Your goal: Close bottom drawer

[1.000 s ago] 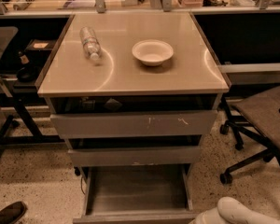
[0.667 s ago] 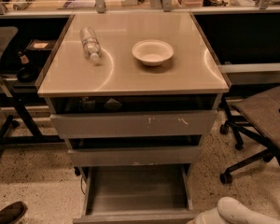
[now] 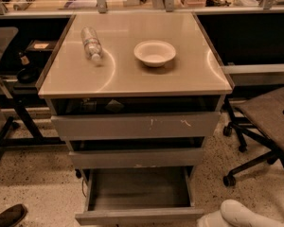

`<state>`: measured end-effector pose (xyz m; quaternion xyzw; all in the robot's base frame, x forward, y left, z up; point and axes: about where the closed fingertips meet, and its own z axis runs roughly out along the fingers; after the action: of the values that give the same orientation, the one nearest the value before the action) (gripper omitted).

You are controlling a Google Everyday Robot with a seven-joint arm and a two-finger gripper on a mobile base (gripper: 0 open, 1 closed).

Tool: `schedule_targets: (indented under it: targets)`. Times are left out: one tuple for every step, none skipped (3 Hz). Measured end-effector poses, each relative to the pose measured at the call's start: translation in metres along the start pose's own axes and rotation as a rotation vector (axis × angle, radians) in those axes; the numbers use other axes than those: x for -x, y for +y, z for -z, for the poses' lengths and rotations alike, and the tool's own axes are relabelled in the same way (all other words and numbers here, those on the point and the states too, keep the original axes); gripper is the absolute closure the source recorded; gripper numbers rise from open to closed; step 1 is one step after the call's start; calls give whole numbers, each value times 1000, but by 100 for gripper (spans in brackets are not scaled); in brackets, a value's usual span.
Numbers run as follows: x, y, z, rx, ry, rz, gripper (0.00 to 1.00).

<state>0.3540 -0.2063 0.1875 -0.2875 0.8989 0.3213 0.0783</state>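
The bottom drawer is the narrowest of three grey drawers under the tan cabinet top. It is pulled far out and its flat shallow tray is bare. Its low plain front lies near the bottom edge of the camera view. The middle drawer and the wide scratched top drawer stand out less. My arm shows as a white rounded shape at the bottom right, just right of the bottom drawer's front corner and close to it.
A plastic bottle lies on its side and a white bowl stands on the cabinet top. An office chair stands to the right, and a dark table frame to the left. A shoe is at the bottom left.
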Motion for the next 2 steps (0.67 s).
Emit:
schedule_targets:
  targets:
    - [0, 0, 0, 0, 0, 0, 19]
    - [0, 0, 0, 0, 0, 0, 42]
